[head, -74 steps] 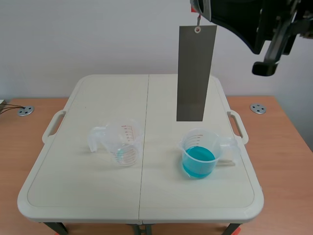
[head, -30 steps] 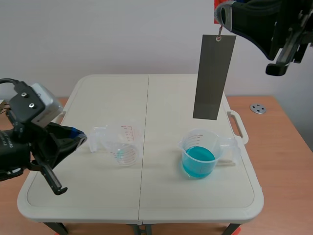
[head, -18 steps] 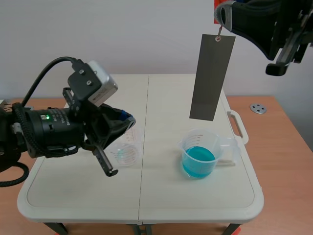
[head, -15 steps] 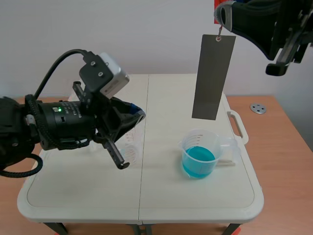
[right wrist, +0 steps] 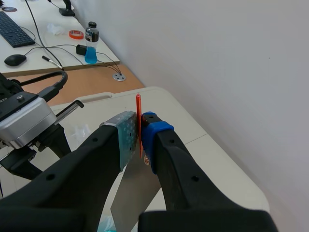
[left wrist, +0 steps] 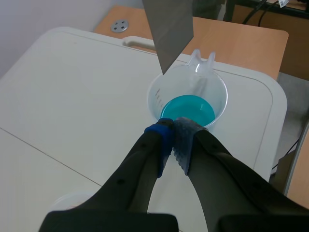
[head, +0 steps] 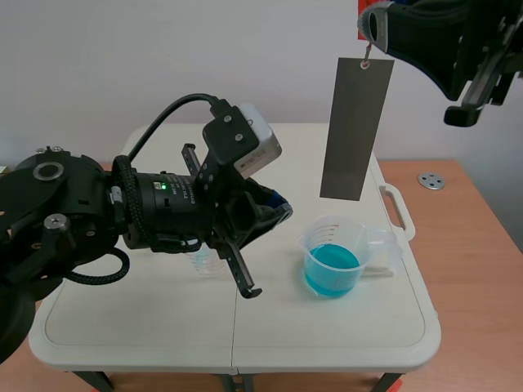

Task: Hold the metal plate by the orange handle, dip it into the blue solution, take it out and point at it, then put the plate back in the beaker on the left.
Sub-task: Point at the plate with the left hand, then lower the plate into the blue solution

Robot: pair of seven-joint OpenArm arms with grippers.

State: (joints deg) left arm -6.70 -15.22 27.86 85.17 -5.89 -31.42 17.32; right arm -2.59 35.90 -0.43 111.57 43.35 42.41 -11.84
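Swung in from table's left edge to just beside beaker of blue solution (head: 333,260), left gripper (left wrist: 175,137) closed on nothing, tips toward metal plate (head: 355,126) hanging above it from right gripper (right wrist: 139,133) clamped on orange handle (right wrist: 139,116); likely pointing step, return to left beaker (head: 206,265) pending.
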